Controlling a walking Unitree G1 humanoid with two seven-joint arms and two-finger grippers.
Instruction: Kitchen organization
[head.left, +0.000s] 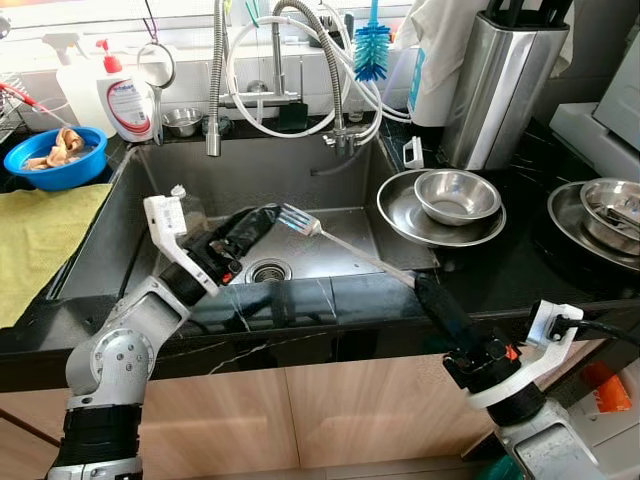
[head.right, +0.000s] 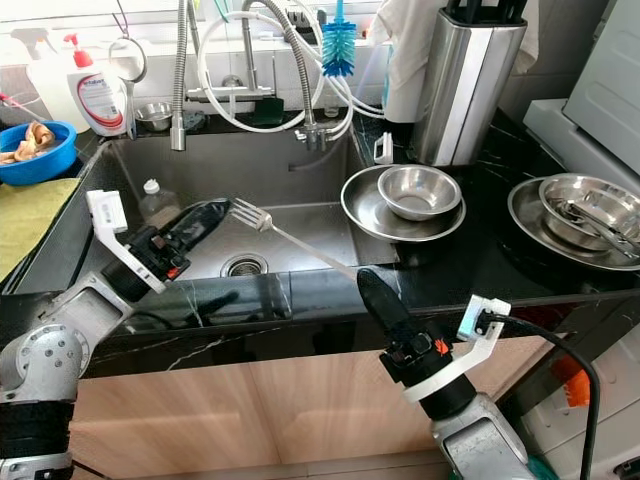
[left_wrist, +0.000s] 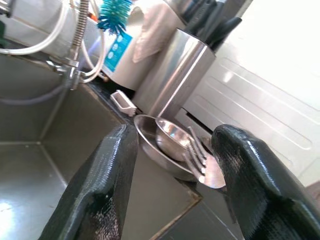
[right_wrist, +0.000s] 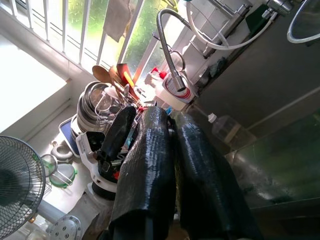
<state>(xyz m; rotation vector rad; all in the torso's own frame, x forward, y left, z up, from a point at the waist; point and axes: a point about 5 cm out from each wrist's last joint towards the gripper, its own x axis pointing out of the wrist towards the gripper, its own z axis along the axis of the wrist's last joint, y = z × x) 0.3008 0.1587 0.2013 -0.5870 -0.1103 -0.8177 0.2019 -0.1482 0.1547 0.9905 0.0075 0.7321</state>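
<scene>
black counter (head.left: 500, 265) | steel plate with bowl (head.left: 440, 205) | knife block (head.left: 495, 85) | yellow cloth (head.left: 40, 235)

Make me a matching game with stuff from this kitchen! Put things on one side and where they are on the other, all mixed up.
Things:
1. fork
2. blue bowl
3. small steel bowl
4. blue bottle brush

Places:
A. on the counter at the left of the sink, by the yellow cloth
B. up beside the faucet hoses
C. held by the right gripper, tines over the sink near the left gripper
D. sitting in a wide steel dish at the right of the sink

Pairs: 1-C, 2-A, 3-D, 4-B
</scene>
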